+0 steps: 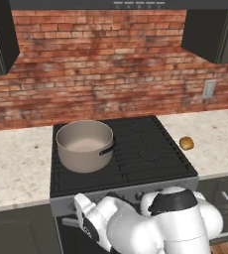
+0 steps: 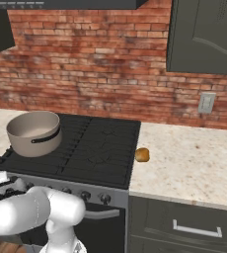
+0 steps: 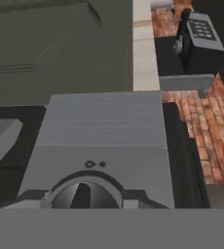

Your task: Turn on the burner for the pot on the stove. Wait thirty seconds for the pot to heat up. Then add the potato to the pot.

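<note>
The grey-beige pot [image 1: 85, 144] [image 2: 34, 131] stands on the front-left burner of the black stove [image 1: 145, 149] [image 2: 100, 148], its dark handle toward the stove's middle. The golden-brown potato [image 1: 186, 143] [image 2: 142, 154] lies on the counter just right of the stove. My arm reaches low, so my gripper [image 1: 79, 207] [image 2: 3, 184] is pressed against the left end of the silver knob strip. In the hand view a round dark knob [image 3: 84, 194] sits very close at the bottom centre. The fingertips show on either side of it.
Speckled counter [image 1: 17, 163] [image 2: 194, 163] runs on both sides of the stove. Other knobs [image 2: 86, 195] line the strip, with the oven door handle [image 2: 103, 214] below. Dark drawers [image 2: 194, 227] sit under the right counter; upper cabinets [image 1: 212, 30] hang above.
</note>
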